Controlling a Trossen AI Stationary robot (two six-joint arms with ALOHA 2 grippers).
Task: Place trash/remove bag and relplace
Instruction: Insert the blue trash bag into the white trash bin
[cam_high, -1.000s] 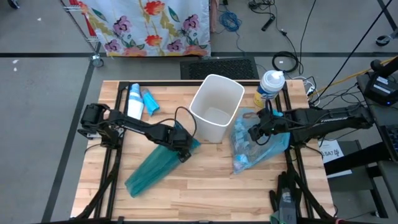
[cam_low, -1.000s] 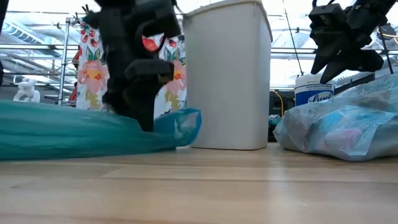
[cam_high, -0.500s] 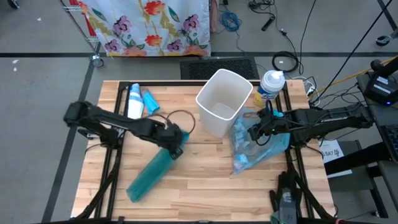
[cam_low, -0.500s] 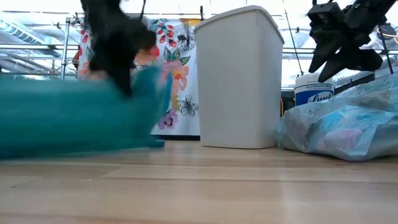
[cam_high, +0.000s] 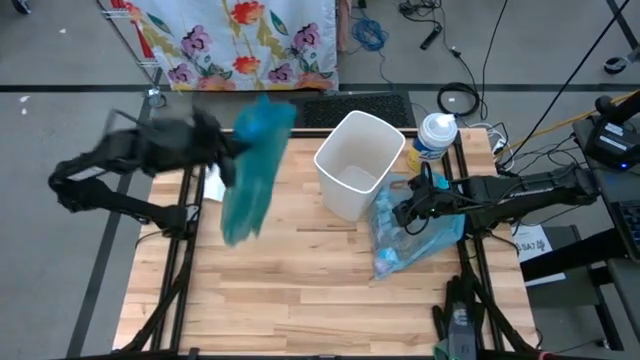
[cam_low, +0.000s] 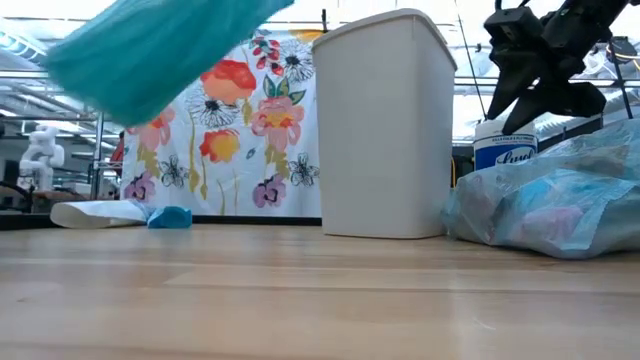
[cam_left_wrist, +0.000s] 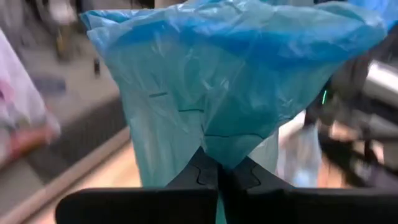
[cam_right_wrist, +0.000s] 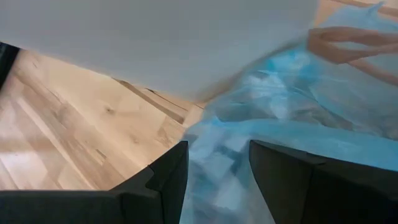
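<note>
Worktop: pale wood planks. You have the front middle of it bare in the high view; the low view shows open boards across the foreground.

Bin: white plastic, square-mouthed, tapering, upright, upper centre of the high view. You can see only bare white inside.

Filled bag: thin translucent pale-blue liner, crumpled, lying on the worktop just right of the bin and touching its base. You can make out pale wads and blue scraps through the film.

Replacement bag: darker teal plastic, long and limp, lifted off the worktop at upper left of the high view, hanging over the left rear edge; in the low view it crosses the top left corner.

Left tool: pressed together, pinching the teal bag's gathered end; the arm reaches back beyond the worktop's left edge.

Right tool: fingers spread, poised over the filled bag beside the bin wall.

Also at the rear edges: a white bottle and a blue wrapper at left, a wipes tub at right. Floral cloth hangs beyond.
</note>
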